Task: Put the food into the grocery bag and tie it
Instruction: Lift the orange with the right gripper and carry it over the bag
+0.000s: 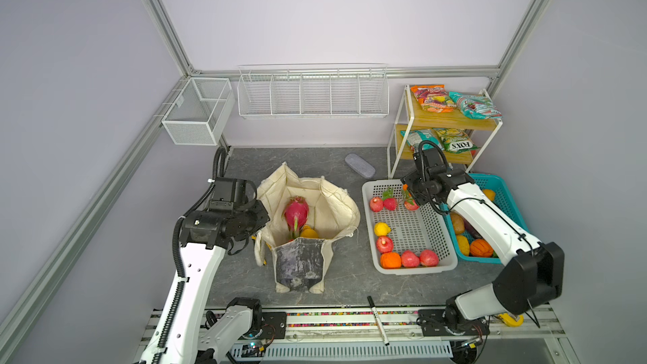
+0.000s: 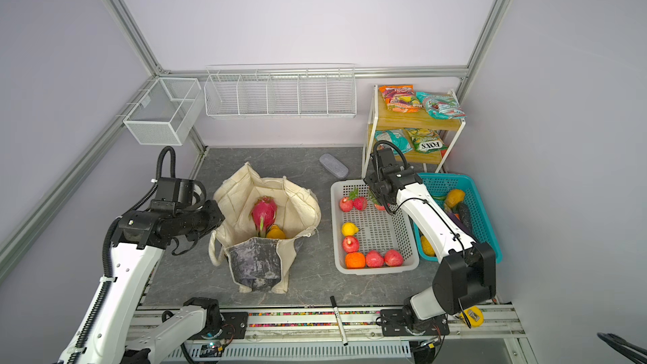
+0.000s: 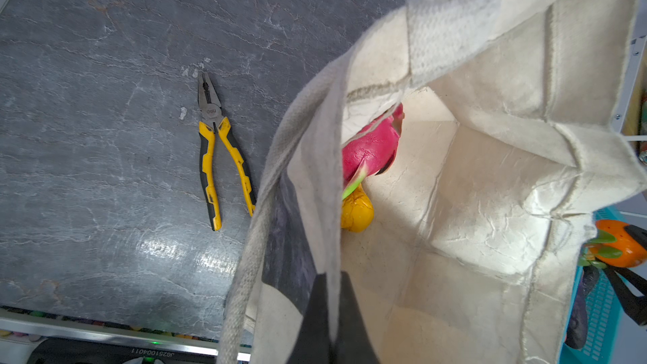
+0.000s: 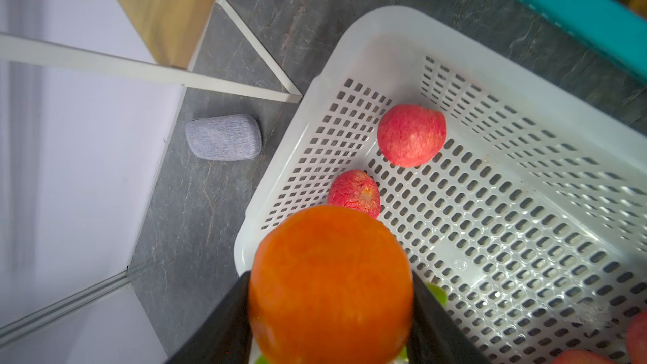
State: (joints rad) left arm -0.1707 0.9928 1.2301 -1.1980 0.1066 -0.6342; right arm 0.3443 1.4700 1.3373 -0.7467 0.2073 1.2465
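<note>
Right gripper point(image 4: 331, 276) pinched an orange fruit point(image 4: 329, 257) (leafy end away from the wrist). Left gripper point(image 3: 332, 288) clamped the grocery bag point(image 3: 472, 187) rim, with the dragon fruit point(image 3: 371, 145) lengthwise ahead, green tip toward its jaws.

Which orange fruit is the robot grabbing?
The leafy orange fruit, clamped in the right gripper at the far end of the white basket. The other orange in that basket lies untouched in its near corner.
</note>
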